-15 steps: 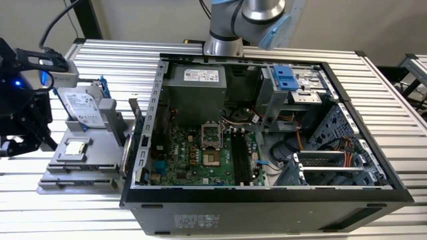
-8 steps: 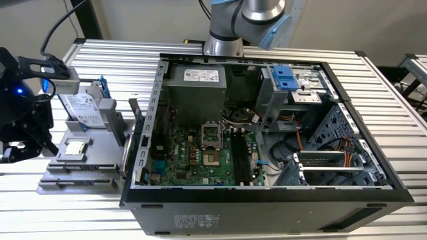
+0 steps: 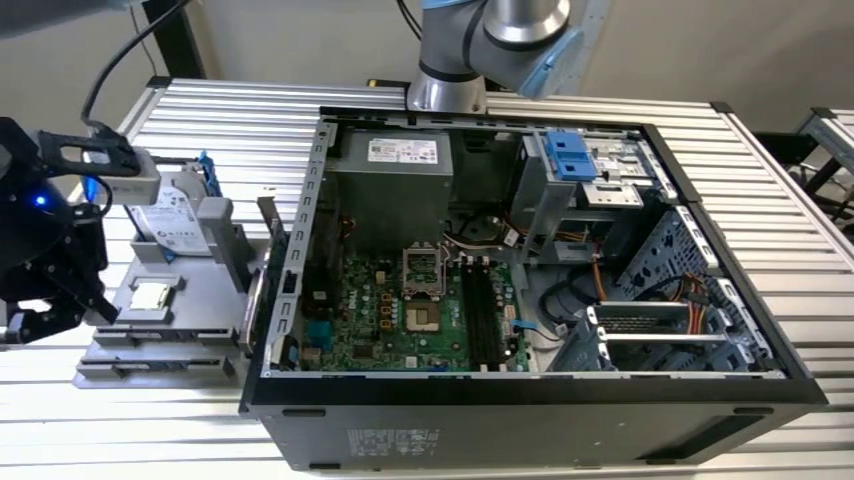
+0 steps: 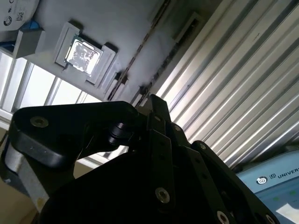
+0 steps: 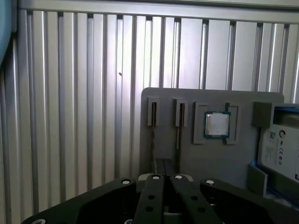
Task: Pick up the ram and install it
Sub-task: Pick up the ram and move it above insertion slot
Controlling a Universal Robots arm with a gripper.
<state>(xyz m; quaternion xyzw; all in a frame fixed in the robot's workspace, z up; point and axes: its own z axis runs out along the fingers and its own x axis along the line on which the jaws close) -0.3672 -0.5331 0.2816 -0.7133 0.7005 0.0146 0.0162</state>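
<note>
The end effector [image 5: 163, 167], closed narrow, is near the holder [image 5: 219, 163] where the ram [image 5: 153, 140] stands on edge; light, stiff and fragile I think, so hold its flat faces at mid-length.

Ribbed aluminium table [image 3: 747, 200] under me, slats running across the exterior view from left to right. Plain beige wall [image 3: 294, 40] behind it. Black upright post [image 3: 174, 40] at the back. Second slatted table [image 3: 834, 125] at the exterior view's right edge. Even indoor light.
</note>
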